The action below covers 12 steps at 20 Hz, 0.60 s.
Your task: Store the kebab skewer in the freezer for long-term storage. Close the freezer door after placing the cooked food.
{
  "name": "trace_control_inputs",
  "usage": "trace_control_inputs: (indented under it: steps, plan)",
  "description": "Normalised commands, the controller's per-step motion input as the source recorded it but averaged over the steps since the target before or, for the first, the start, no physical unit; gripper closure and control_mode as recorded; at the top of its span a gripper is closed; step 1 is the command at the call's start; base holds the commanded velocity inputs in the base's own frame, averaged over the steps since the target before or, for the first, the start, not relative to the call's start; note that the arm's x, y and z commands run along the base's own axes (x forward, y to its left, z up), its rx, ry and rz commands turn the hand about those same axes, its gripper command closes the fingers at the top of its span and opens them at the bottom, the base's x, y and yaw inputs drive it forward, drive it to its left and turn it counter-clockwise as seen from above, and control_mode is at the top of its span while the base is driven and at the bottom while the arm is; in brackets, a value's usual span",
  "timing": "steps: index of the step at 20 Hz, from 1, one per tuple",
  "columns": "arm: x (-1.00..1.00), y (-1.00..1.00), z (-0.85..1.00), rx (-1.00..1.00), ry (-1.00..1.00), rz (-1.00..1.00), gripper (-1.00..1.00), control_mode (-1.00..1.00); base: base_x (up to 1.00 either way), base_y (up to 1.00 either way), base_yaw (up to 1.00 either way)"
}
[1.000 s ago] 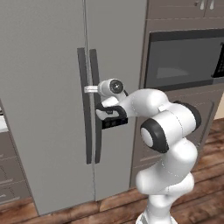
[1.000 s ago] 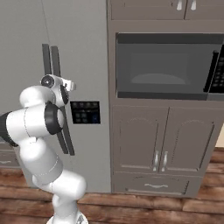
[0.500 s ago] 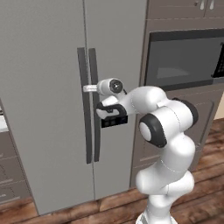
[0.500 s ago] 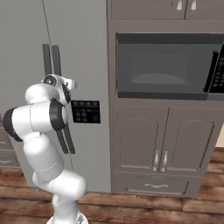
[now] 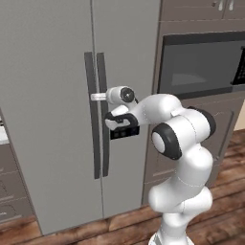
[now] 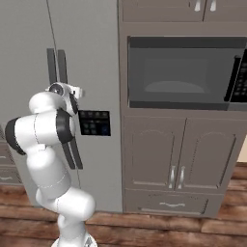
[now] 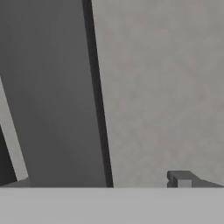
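Observation:
The freezer (image 5: 48, 95) is a tall grey two-door unit, and both doors are shut. The freezer door (image 5: 129, 57) is the right panel, with a long dark bar handle (image 5: 102, 143) along its left edge. My gripper (image 5: 98, 97) is at that handle around mid height, jaws open. From the right base view, the gripper (image 6: 77, 91) sits in front of the handle (image 6: 61, 67). In the hand view the dark handle (image 7: 52, 96) stands close on the left, and one fingertip (image 7: 180, 179) shows low right against the grey door (image 7: 166, 87). The kebab skewer is out of view.
A dark built-in microwave (image 6: 183, 72) sits in the cabinet wall right of the freezer, with cabinet doors (image 6: 154, 154) and a drawer below. A small dark control panel (image 6: 95, 122) is on the freezer door. Grey drawers (image 5: 9, 191) flank the left side. The floor is wood.
The hand stays at the handle with jaws still wide. The arm has shifted slightly.

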Motion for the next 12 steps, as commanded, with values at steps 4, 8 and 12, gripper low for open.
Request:
trace_control_inputs:
  steps: [4, 8, 12]
  plan:
    - [0.35, 0.0, 0.36, -0.01, 0.12, -0.03, -1.0, -1.0, 0.0, 0.0, 0.0]
    - [0.35, 0.0, 0.29, -0.03, 0.1, -0.03, -1.0, -1.0, 0.0, 0.0, 0.0]
    - [0.36, 0.0, 0.19, -0.05, 0.06, 0.0, -1.0, -1.0, 0.0, 0.0, 0.0]
